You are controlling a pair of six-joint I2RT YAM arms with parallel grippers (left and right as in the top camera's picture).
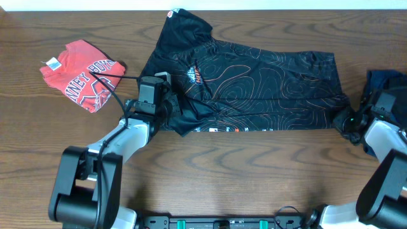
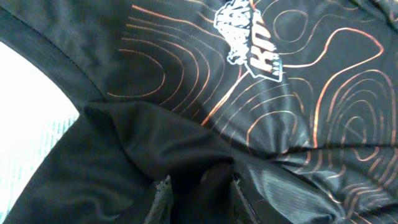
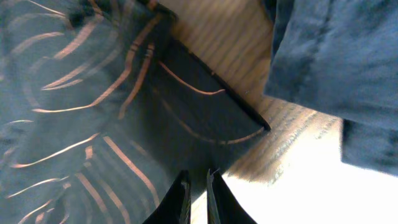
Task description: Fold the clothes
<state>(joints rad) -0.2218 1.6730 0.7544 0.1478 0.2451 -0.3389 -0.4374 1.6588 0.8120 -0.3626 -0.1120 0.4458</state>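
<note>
Across the middle of the bench (image 1: 222, 165) the black T-shirt (image 1: 254, 89) lies spread out, orange contour lines up, one sleeve reaching toward the far edge and a folded edge running along the near side. At its left end the cloth is rumpled into a raised fold. The left gripper (image 2: 199, 196) sits there, its fingers (image 2: 160, 198) closing on a bunch of the black fabric just below the chest logo (image 2: 249, 40).

On the right, the right gripper (image 3: 198, 186) is at the shirt's lower hem corner. Its two fingers are drawn almost together at the edge of the cloth; whether any hem is pinched between them cannot be told.

Left of the black shirt, a folded red T-shirt (image 1: 82, 73) with white lettering lies well apart, with bare wood between them. A thin black cable (image 1: 114, 77) from the left arm crosses over its near corner. At the bench's right edge a dark navy T-shirt (image 1: 385, 79) is heaped just beside the black shirt's hem corner. A narrow strip of wood separates them in the right wrist view, and the right arm reaches in over part of that heap.

Bare bench runs along the near side in front of the black shirt, between the two arm bases, and again at the far left behind the red shirt.
</note>
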